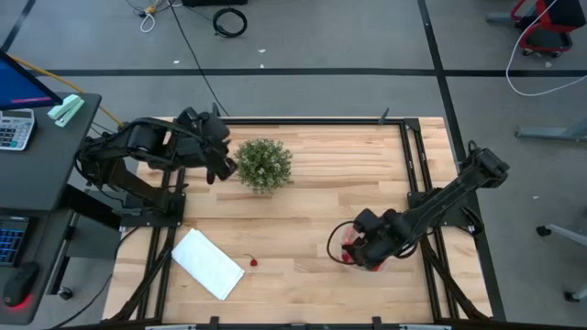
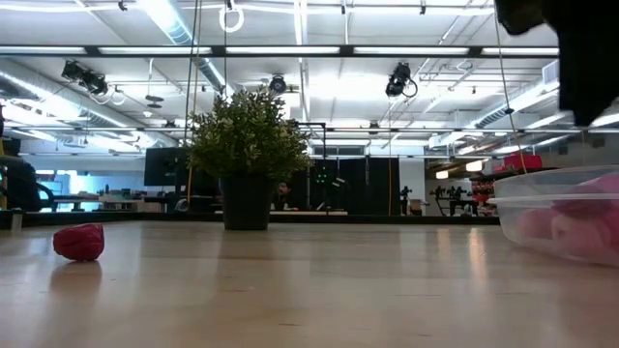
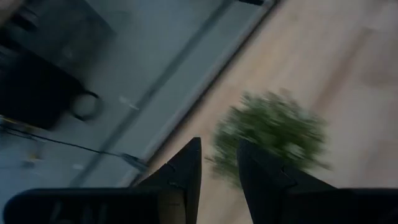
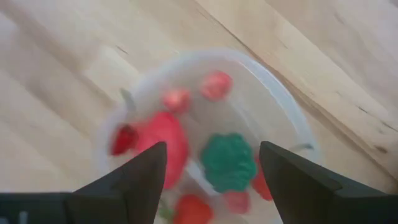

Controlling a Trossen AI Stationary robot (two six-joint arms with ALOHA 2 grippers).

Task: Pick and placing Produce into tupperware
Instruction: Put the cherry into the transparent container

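Note:
The clear round tupperware stands on the table near its right side. It holds several red produce pieces and one green piece. My right gripper hangs open straight above it, pointing down, with a finger on each side of the opening and touching nothing. The high view shows this gripper over the container. One small red piece lies loose on the wood left of it, also visible in the low view. My left gripper is moving, raised at the far left beside the plant, its fingers narrowly apart around nothing.
A bushy green plant in a dark pot stands far of centre. A flat white rectangle lies near the front left, beside the loose red piece. A black frame borders the table. Bare wood lies between the plant and the container.

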